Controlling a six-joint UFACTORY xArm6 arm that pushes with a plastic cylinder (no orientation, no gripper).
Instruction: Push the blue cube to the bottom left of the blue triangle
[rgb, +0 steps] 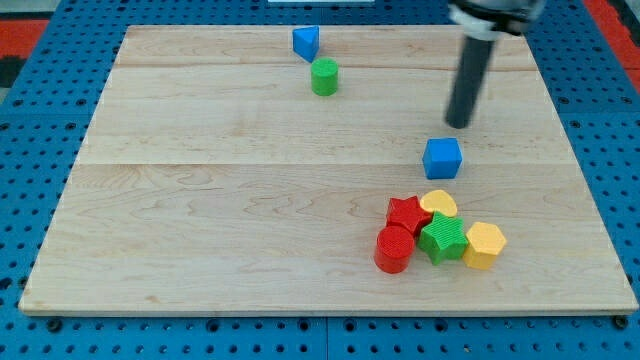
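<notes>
Standing upright, my tip (459, 124) sits just above-right of the blue cube (442, 158).

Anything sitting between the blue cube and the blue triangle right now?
In the camera view the green cylinder sits beside the blue triangle, near the line; otherwise bare board to the blue cube. My tip is above the cube.

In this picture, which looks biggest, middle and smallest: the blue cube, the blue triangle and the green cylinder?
1. Blue cube, biggest.
2-3. Green cylinder and blue triangle look alike; both sit farther toward the view's top, so I won't rank them.
</notes>
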